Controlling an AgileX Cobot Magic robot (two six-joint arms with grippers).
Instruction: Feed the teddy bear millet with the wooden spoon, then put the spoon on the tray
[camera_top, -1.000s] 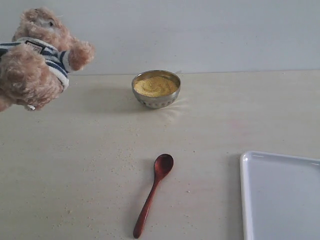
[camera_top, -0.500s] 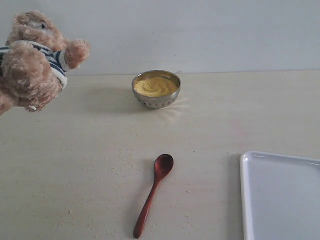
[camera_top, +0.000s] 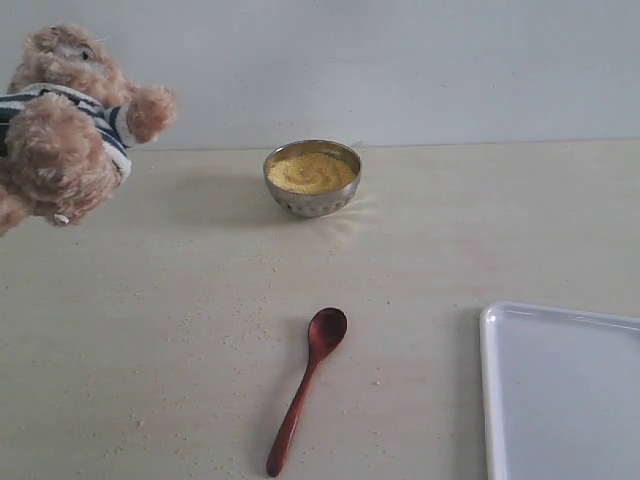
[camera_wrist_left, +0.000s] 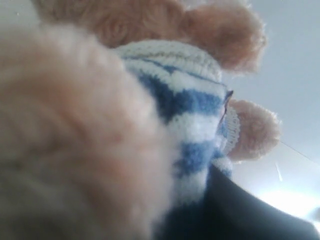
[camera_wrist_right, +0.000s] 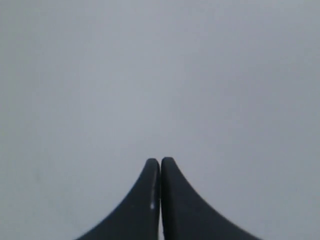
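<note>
At the far left, a fluffy light-brown teddy bear (camera_top: 65, 130) in a navy-and-white striped shirt hangs clear of the pale table (camera_top: 480, 230). The left gripper (camera_wrist_left: 235, 210) shows only as a dark blur and seems clamped on it. In the middle, a small shiny metal bowl (camera_top: 312, 206) holds yellow millet (camera_top: 311, 171). Nearer, a slim reddish-brown wooden spoon (camera_top: 305, 390) lies flat among stray grains. A flat white tray (camera_top: 560, 390) sits at the right. The right gripper (camera_wrist_right: 160, 167) is pinched together, holding nothing.
</note>
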